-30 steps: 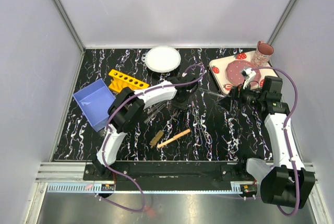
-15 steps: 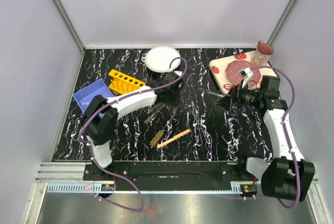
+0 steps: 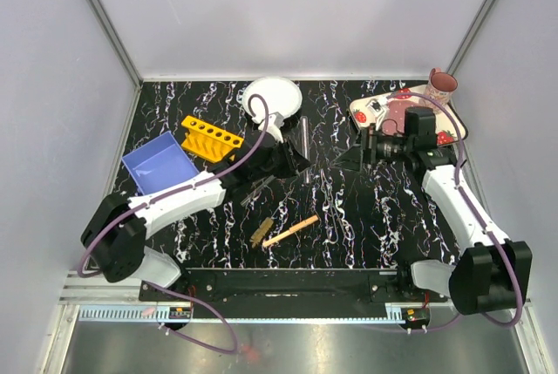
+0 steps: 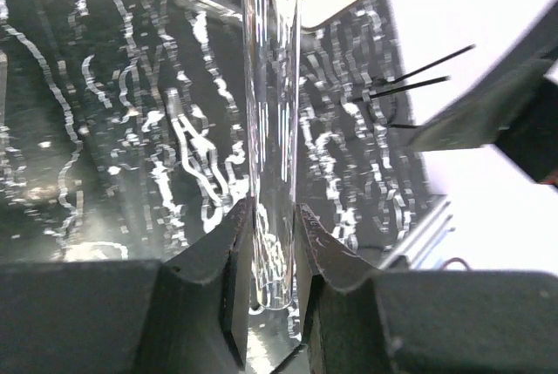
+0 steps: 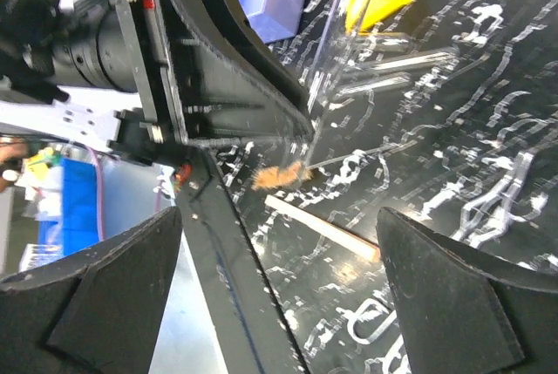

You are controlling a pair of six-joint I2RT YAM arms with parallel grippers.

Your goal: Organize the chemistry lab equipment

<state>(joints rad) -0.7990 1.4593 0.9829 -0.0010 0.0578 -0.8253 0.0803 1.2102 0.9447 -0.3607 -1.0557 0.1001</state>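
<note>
Where the black marbled table (image 3: 392, 226) fills the floor of the booth, the two arms reach in from its near edge toward the middle. The left arm stretches far and rightward, and the left gripper (image 3: 295, 160) is clenched on a clear tube (image 3: 302, 134). The wrist view shows both dark fingers (image 4: 228, 256) pressed against the lower part of the tube (image 4: 270, 121), with almost no gap beside the glass. The tube sticks out from the fingers toward the far side, just right of the white plate (image 3: 272, 97), and is lifted off the table.

The right gripper (image 3: 350, 156) faces left, near the held tube but apart from it. Its two fingers (image 5: 96, 295) are spread wide and nothing lies between them.

At the far left sits a blue bin (image 3: 157, 169), and the yellow rack (image 3: 209, 137) lies just right of it on the far side. A strawberry tray (image 3: 362, 112) with a pink cup (image 3: 440, 85) occupies the far right corner.

More clear tubes (image 3: 261, 185) lie on the table just near of the left gripper. Thin metal rods (image 3: 324, 189) lie to their right. The wooden stick (image 3: 290, 231) and the brown brush (image 3: 260, 233) rest side by side closer to the near edge.
</note>
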